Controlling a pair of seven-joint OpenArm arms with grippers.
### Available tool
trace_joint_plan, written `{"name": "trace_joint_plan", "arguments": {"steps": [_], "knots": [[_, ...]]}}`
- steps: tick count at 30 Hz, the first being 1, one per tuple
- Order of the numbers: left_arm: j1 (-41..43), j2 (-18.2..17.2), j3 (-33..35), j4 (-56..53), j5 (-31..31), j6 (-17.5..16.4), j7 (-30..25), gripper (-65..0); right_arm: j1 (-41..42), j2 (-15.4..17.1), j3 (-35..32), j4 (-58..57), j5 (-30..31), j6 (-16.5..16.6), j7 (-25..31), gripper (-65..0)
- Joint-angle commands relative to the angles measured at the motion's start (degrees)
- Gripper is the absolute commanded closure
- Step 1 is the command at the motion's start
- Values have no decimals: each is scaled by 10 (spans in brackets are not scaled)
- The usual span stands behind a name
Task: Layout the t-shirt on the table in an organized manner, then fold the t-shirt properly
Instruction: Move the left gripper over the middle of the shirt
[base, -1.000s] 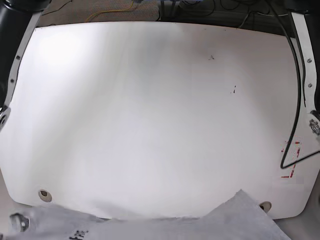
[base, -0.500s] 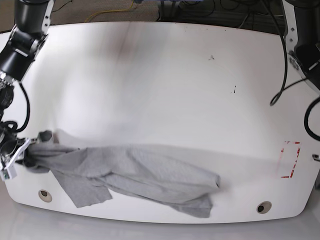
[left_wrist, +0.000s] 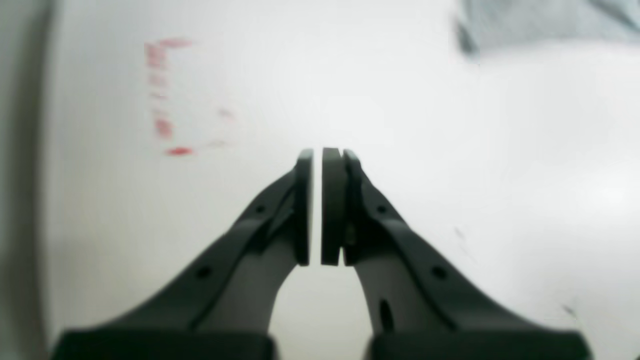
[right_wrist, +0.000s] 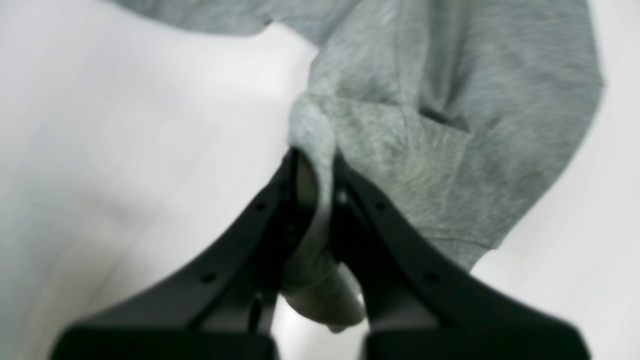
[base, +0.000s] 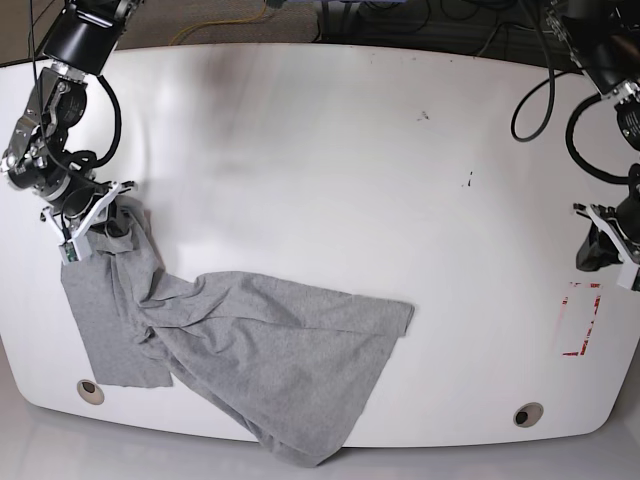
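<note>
While half a second ago the t-shirt (base: 250, 355) lay bunched along the table's (base: 330, 160) near edge, it now trails from a lower hold at the table's left side in the base view, spread wider and flatter. The right gripper (right_wrist: 315, 165) has come down with it, jaws clamped on a fold of grey cloth. The shirt's long axis runs diagonally from that gripper down toward the near edge's middle, where its far end lies. The left gripper (left_wrist: 317, 155), jaws closed on nothing, hovers beside the red tape mark (base: 580, 318).
</note>
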Motion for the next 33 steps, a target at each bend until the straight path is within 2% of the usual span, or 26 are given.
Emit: {"name": "trace_joint_plan", "arguments": {"steps": [1, 9, 12, 15, 19, 20, 25, 28, 33], "knots": [[10, 5, 10, 12, -4, 0, -19, -11, -1, 3, 4, 19, 11, 0, 16, 0], [19, 68, 79, -3, 16, 0, -23, -25, -3, -2, 4, 18, 11, 0, 16, 0], [6, 98, 101, -11, 47, 4, -34, -93, -3, 0, 4, 19, 11, 0, 16, 0], [-15, 126, 126, -19, 81, 30, -47, -206, -3, 0, 4, 19, 11, 0, 16, 0], [-29, 160, 147, -22, 120, 51, -63, -310, -3, 0, 4, 19, 11, 0, 16, 0], [-36, 179, 151, -23, 137, 63, -71, -340, -4, 0, 4, 19, 11, 0, 16, 0], [-66, 232, 151, -43, 200, 115, -111, -353, -12, 0, 4, 19, 11, 0, 16, 0], [-87, 251, 150, -77, 221, 140, -139, -354, -14, 0, 4, 19, 11, 0, 16, 0], [-117, 263, 150, -154, 221, 150, -168, -353, -15, -1, 4, 19, 11, 0, 16, 0]]}}
